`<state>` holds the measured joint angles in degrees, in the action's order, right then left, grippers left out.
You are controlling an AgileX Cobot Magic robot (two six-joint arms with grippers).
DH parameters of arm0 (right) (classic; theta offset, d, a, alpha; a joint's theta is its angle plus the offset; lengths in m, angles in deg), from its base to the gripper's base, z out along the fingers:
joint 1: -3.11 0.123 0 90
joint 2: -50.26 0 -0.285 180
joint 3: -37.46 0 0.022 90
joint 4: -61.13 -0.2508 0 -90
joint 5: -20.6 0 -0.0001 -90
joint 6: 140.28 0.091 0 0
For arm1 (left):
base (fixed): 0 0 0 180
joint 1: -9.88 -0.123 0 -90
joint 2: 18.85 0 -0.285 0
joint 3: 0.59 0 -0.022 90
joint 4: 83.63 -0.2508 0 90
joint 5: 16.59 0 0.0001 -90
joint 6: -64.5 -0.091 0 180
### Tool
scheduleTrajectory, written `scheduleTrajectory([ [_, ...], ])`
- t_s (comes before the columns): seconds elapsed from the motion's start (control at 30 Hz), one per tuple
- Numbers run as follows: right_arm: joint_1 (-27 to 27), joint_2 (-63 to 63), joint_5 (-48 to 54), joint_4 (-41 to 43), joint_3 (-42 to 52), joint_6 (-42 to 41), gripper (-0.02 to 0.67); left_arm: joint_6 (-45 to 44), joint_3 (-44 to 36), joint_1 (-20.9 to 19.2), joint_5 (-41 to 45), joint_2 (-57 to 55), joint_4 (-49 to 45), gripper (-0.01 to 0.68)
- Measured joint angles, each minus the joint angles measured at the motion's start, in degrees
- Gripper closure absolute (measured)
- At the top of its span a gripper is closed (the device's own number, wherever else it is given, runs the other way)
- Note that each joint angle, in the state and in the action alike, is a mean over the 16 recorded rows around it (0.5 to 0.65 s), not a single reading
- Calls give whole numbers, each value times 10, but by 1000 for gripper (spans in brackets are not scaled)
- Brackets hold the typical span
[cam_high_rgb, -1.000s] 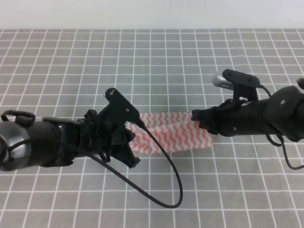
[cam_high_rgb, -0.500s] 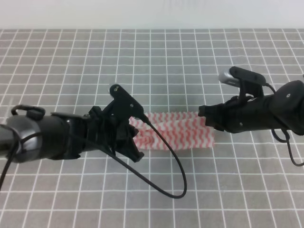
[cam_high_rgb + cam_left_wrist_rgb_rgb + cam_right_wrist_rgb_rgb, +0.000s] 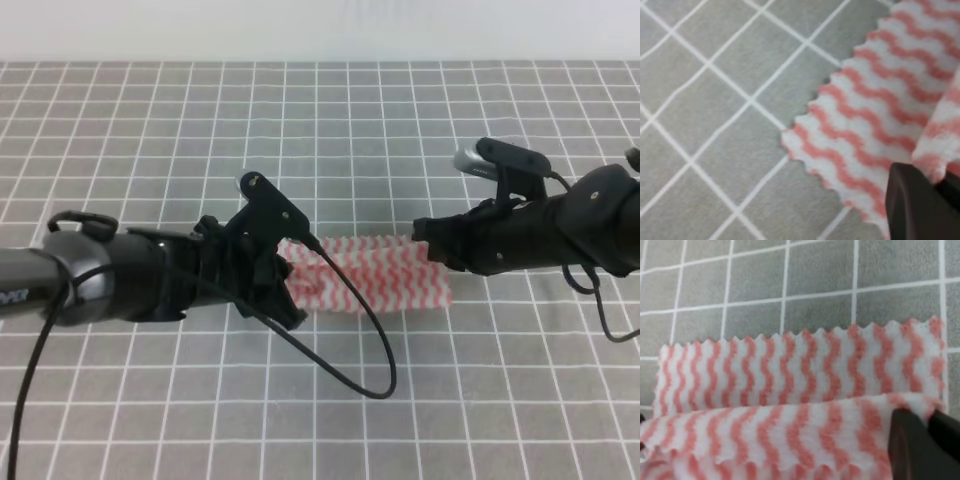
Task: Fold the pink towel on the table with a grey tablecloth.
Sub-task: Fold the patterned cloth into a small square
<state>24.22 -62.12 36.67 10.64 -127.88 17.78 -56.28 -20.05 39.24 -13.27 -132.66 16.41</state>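
The pink towel lies as a long folded band on the table with a grey tablecloth, between the two arms. My left gripper is at the band's left end, shut on a raised layer of the towel; one dark finger shows there. At the right end, my right gripper is shut on the lifted upper layer of the towel, which drapes over the flat lower layer. The pinched edge itself is hidden behind the fingers.
A black cable loops from the left arm across the cloth in front of the towel. The white wall edge runs along the far side of the table. Gridded cloth surrounds the towel on all sides.
Both grippers have shifted only slightly. The towel band still sits in about the same place in the view.
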Motion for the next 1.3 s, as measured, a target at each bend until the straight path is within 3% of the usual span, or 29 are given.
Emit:
scheduleTrajectory([
  [1.3, 0, -21, -8, 1, -20, 0, 664, -65, 32, 0, -18, -17, 1, 674],
])
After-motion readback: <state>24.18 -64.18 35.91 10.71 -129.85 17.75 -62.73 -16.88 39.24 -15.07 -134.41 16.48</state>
